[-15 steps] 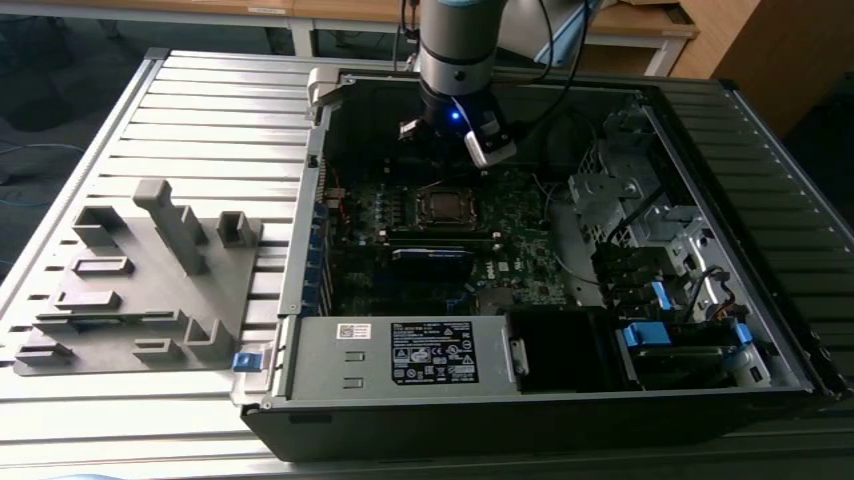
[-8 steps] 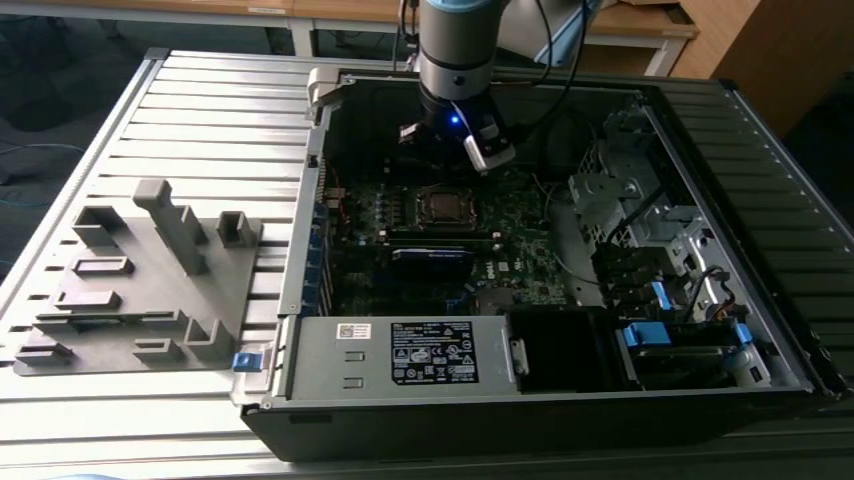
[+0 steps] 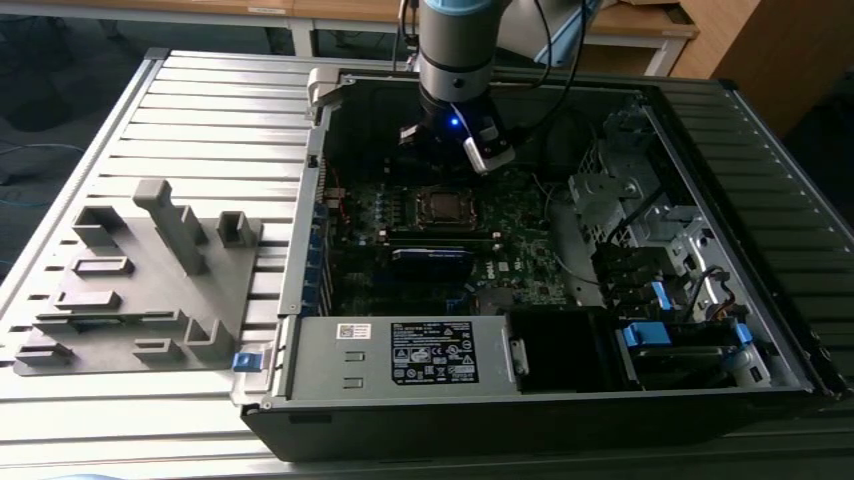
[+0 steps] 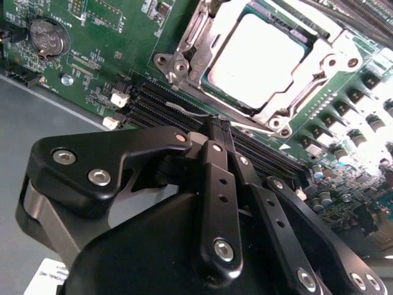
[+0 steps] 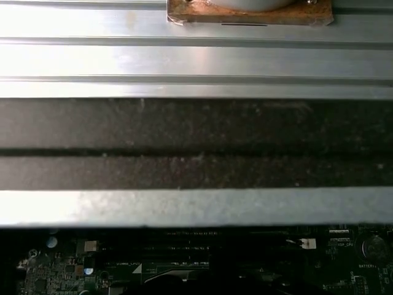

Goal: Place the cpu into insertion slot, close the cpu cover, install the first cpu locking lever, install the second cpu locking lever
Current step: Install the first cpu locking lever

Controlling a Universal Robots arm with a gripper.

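Looming nearest in the second wrist view, the gripper has its black fingers pressed together on nothing, tips near the cpu. The chip lies flat, silver top up (square, so no long axis), with the cpu cover lowered around it. The exterior view adds the open computer case holding the motherboard, and the first wrist view a slatted metal surface.

Illegible print covers the white label on the power supply.
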